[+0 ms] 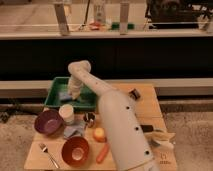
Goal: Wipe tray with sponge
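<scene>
A green tray (54, 88) stands at the back left of the wooden table. A pale blue sponge (65, 96) lies inside it near the left middle. My white arm reaches from the lower right up and over into the tray. My gripper (74, 94) is down in the tray right beside the sponge, at its right edge. The arm hides part of the tray floor.
In front of the tray stand a white cup (66, 113), a purple bowl (48, 121), an orange bowl (76, 149) and a fork (48, 154). An orange ball (99, 134), a carrot (102, 153), a tan and white object and a dark can (133, 94) lie around the arm.
</scene>
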`<state>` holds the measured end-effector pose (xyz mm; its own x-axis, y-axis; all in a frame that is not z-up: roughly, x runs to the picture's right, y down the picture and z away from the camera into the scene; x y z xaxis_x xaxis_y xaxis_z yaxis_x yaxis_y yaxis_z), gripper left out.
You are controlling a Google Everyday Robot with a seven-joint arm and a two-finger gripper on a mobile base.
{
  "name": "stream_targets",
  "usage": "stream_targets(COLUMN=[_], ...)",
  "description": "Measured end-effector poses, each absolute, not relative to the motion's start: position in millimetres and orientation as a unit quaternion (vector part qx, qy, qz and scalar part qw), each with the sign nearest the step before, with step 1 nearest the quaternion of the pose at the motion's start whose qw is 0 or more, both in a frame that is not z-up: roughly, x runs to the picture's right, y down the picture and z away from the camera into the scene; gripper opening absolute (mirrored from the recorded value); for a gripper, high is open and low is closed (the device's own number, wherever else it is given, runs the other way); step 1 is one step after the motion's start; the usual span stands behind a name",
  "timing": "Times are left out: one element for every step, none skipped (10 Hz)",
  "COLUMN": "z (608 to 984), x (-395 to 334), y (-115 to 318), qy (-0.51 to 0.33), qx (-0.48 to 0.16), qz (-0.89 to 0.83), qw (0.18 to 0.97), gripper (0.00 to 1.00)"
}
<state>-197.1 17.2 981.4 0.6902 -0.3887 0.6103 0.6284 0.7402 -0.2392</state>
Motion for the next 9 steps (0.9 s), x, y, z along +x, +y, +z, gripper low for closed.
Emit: stream_targets(z=[974,966,961,958,957,960,964,965,971], x=[-177,-154,-131,-119,-112,-108,-110,-113,-124], y=[13,10,6,6,6,5,5,4,5], qy=[-0.285,-0.296,-0.305,-0.311,-0.312,-0.311,-0.311,-0.311,-0.312], qx=[-0.196,-0.174,-0.157,-0.147,-0.143,-0.14,-0.14,-0.141,-0.147], qz=[-0.296,-0.31,-0.32,-0.33,-0.335,-0.333,-0.33,-0.33,-0.327], qw=[0.891,0.887,0.883,0.879,0.878,0.879,0.88,0.88,0.88], gripper=[0.36,0.36,0.36,0.36,0.36,0.36,0.36,0.36,0.36])
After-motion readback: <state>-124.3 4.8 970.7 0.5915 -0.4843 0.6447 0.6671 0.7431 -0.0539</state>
